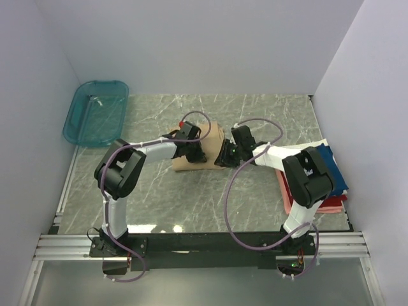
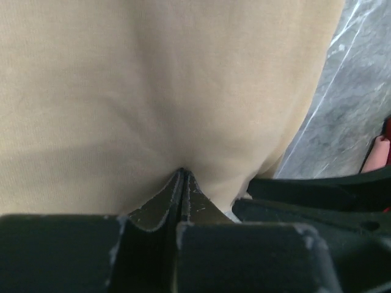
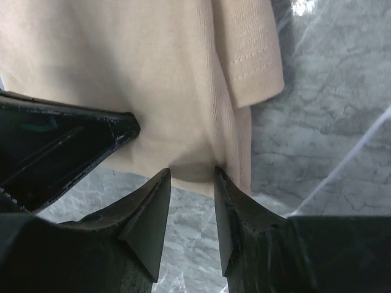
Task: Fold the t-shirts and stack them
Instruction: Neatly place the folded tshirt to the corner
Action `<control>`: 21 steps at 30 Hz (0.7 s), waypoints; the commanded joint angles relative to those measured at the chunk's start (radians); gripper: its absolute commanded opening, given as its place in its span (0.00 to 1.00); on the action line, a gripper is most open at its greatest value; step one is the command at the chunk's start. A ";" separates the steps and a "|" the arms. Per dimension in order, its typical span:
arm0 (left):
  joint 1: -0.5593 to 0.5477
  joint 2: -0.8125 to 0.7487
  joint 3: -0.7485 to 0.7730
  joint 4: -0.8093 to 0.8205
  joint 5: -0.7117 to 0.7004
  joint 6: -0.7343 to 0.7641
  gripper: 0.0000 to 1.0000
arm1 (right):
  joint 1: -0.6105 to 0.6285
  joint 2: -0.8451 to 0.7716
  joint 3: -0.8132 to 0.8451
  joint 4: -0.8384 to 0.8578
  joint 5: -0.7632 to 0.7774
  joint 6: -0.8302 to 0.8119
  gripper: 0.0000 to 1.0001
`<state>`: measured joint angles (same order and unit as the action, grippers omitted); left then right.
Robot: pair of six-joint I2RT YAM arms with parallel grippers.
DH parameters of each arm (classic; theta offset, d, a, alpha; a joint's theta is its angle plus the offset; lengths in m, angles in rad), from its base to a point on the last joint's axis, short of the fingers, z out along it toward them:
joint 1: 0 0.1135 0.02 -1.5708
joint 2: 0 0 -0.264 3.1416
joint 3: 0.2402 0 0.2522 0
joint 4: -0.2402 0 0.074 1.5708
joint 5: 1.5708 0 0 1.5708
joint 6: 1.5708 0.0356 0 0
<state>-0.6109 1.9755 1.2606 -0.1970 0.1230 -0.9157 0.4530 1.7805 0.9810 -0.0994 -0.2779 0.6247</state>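
A folded tan t-shirt (image 1: 215,135) lies at the table's middle, and both grippers meet at its near edge. My left gripper (image 1: 194,154) is shut on the tan t-shirt (image 2: 153,91); its jaws (image 2: 182,171) are pressed together, with the cloth puckering at their tips. My right gripper (image 1: 226,157) is open, with the near hem of the tan t-shirt (image 3: 153,79) between its fingertips (image 3: 192,171). A sleeve (image 3: 250,55) hangs at that hem's right. More t-shirts lie stacked at the right: navy (image 1: 331,164) on top, red (image 1: 338,199) and pink (image 1: 290,190) under it.
A teal plastic basket (image 1: 95,111) leans at the far left corner. White walls close the table on three sides. The right stack reaches the table's right edge. The two grippers sit close together, each showing in the other's wrist view.
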 commanded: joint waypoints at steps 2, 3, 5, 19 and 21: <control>-0.036 -0.027 -0.081 0.028 -0.025 -0.028 0.03 | 0.029 -0.079 -0.097 -0.013 0.016 0.006 0.42; -0.047 -0.035 -0.096 0.033 -0.025 -0.028 0.03 | 0.033 -0.105 -0.111 -0.013 0.019 0.006 0.42; -0.058 -0.070 -0.140 0.030 -0.034 -0.026 0.03 | 0.036 -0.182 -0.134 -0.031 0.031 0.000 0.43; -0.079 -0.297 -0.346 0.037 -0.020 -0.025 0.05 | -0.007 -0.147 0.002 -0.140 0.146 -0.063 0.62; -0.079 -0.305 -0.348 0.034 -0.019 -0.023 0.05 | -0.007 -0.121 0.016 -0.149 0.146 -0.060 0.63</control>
<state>-0.6827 1.7134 0.9249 -0.1390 0.1005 -0.9413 0.4530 1.6176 0.9516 -0.2226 -0.1555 0.5816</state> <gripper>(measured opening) 0.047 0.627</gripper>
